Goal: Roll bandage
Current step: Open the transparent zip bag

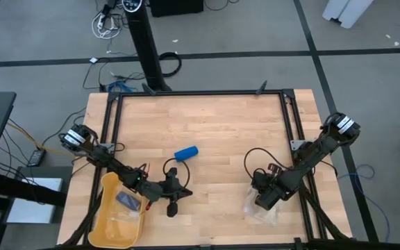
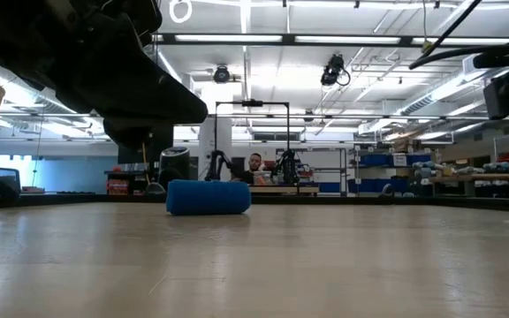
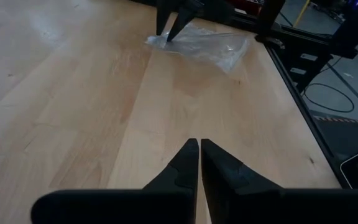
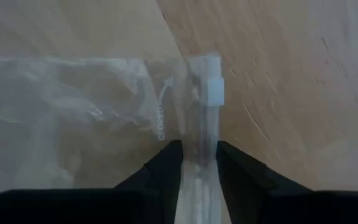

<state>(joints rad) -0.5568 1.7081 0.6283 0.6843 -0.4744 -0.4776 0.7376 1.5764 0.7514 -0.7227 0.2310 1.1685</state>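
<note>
The bandage (image 1: 186,153) is a bright blue roll lying on its side on the wooden table, a little left of centre; it also shows in the low view (image 2: 208,197). My left gripper (image 1: 182,194) is shut and empty near the table's front, nearer than the roll; its closed fingers show in the left wrist view (image 3: 199,149). My right gripper (image 1: 260,201) is at the front right, closing on a clear plastic bag (image 1: 261,210), which also shows in the left wrist view (image 3: 207,45). My right gripper has the clear bag's zip strip (image 4: 200,155) between its two open fingers, a little below the white slider (image 4: 213,91). The fingers (image 3: 169,22) point down from above, along the strip. The rest of the bag lies flat on the table.
A yellow tray (image 1: 103,222) sits at the front left corner with a small dark blue-grey packet (image 1: 127,200) in it. A black frame (image 1: 200,93) runs along the table's far and side edges. Bare wood lies between the two grippers.
</note>
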